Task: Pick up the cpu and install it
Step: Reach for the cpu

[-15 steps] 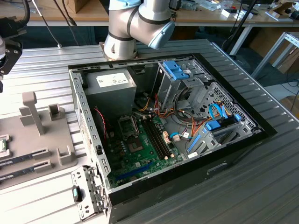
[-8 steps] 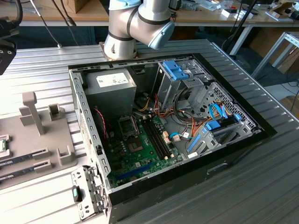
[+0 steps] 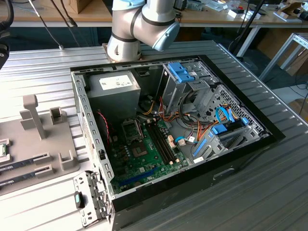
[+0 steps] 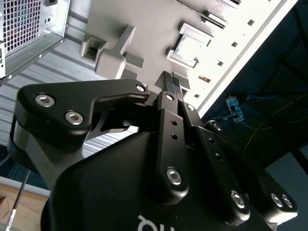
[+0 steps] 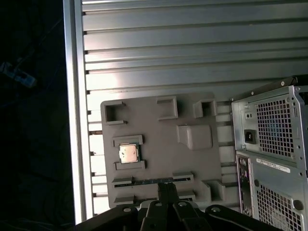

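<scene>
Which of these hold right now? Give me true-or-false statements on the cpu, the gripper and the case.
1. The cpu sits in a recess of the grey tray. True.
2. The gripper holds the cpu. False: it is shut on nothing, away from the cpu.
3. The computer case lies open, with its motherboard exposed. True.
4. The cpu is inside the case. False: it lies on the tray, outside the case.
</scene>
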